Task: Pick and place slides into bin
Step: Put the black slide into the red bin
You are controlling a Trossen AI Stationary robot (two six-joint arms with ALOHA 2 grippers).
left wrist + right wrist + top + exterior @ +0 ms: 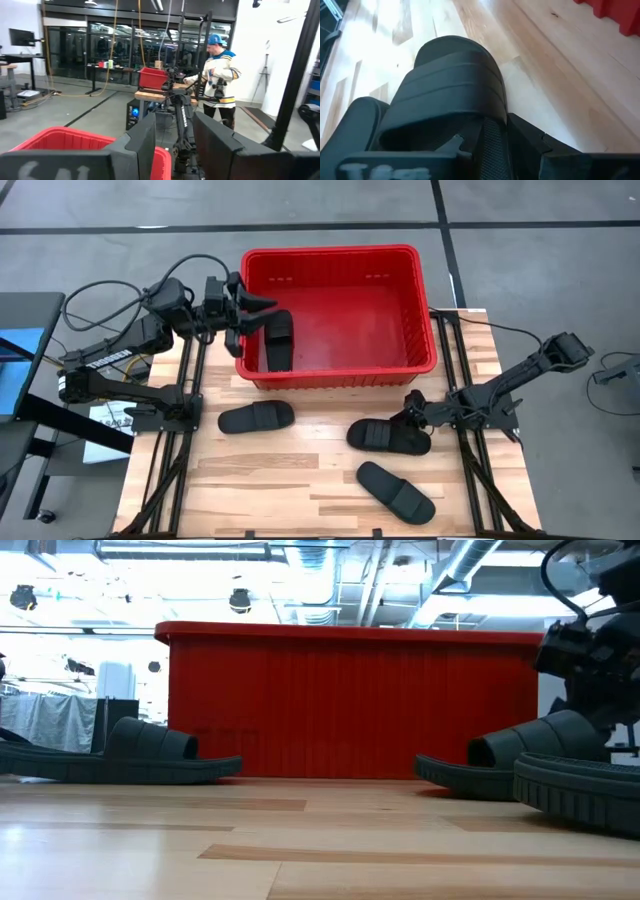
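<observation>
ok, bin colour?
Bright red bin, ribbed walls; it shows best in the high view.

Basket [425, 330]: bright red, walls ribbed in fine vertical slots. Sandals: matte black, four alike, one inside the basket [278, 340], three on the surface at left [256, 417], centre [385, 437] and near right [396, 491]; straps ridged. Surface [300, 480]: pale wood in lengthwise planks, light and tan streaks. Arms: dark. Floor [540, 260]: grey, crossed by dark lines.
</observation>
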